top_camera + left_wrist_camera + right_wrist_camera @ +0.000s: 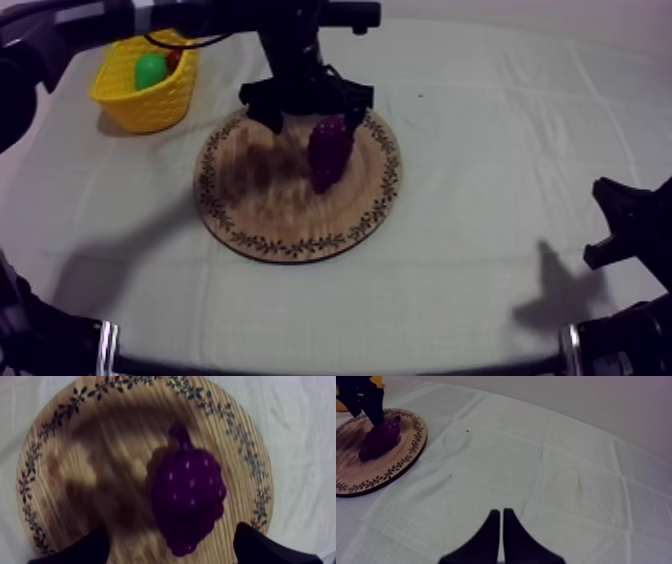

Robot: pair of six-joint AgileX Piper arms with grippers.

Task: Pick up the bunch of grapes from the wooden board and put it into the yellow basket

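Observation:
A purple bunch of grapes [328, 152] lies on the right half of the round wooden board [270, 215]. My left gripper [312, 122] hangs just above the bunch's far end, open. Seen from the left wrist, the grapes [187, 496] rest on the board [100, 451] between the two spread black fingers [262, 548], which do not touch them. The yellow basket [150, 108] stands at the far left, apart from the board. My right gripper [501, 536] is shut on nothing, over bare cloth at the right side [620, 225].
Inside the basket sit a green pear [150, 70] and a small red fruit [174, 60]. From the right wrist, the board [396, 461] with the grapes [381, 438] lies far off, my left gripper [361, 398] above it. Bare cloth surrounds the board.

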